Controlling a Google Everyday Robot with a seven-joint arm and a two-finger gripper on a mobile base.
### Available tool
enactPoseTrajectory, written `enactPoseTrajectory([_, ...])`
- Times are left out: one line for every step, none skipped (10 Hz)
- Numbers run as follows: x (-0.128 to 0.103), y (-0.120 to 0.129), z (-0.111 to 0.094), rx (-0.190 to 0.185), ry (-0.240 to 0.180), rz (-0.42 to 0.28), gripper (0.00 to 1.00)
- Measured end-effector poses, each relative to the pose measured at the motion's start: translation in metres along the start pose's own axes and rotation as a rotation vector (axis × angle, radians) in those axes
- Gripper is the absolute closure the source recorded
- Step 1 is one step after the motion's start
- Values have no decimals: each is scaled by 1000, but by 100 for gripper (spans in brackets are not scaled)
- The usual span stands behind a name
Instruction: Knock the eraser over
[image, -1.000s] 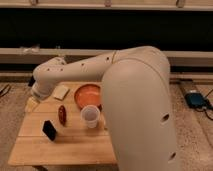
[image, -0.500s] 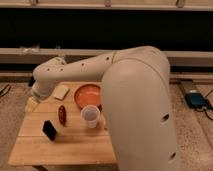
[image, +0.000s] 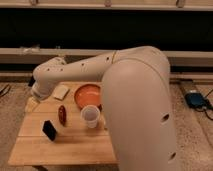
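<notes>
The eraser (image: 49, 129), a small black block, stands upright on the wooden table (image: 75, 147) at the front left. My gripper (image: 33, 102) hangs at the end of the white arm over the table's far left edge, behind and above the eraser and apart from it. A dark red oval object (image: 62, 114) lies just right of the eraser, and a white cup (image: 90, 116) stands further right.
An orange plate (image: 88, 94) sits at the back of the table, with a flat beige square piece (image: 60, 92) to its left. My large white arm body (image: 140, 105) covers the table's right side. A blue device (image: 195, 99) lies on the floor at the right.
</notes>
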Motion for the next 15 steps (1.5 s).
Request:
enactPoseTrajectory([0, 0, 0, 0, 0, 0, 20])
enactPoseTrajectory([0, 0, 0, 0, 0, 0, 20])
enactPoseTrajectory([0, 0, 0, 0, 0, 0, 20])
enactPoseTrajectory([0, 0, 0, 0, 0, 0, 20])
enactPoseTrajectory([0, 0, 0, 0, 0, 0, 20])
enactPoseTrajectory([0, 0, 0, 0, 0, 0, 20])
enactPoseTrajectory([0, 0, 0, 0, 0, -1, 20])
enactPoseTrajectory([0, -1, 0, 3, 2, -3, 20])
enactPoseTrajectory([0, -1, 3, 13, 10, -9, 20])
enactPoseTrajectory([-1, 1, 13, 16, 19, -22, 20])
enactPoseTrajectory([-1, 6, 25, 21, 30, -40, 20])
enactPoseTrajectory([-2, 13, 33, 23, 39, -52, 20])
enactPoseTrajectory([-1, 22, 45, 26, 60, -71, 20])
enactPoseTrajectory([4, 18, 49, 41, 81, -79, 20])
enactPoseTrajectory([6, 17, 51, 49, 96, -85, 20])
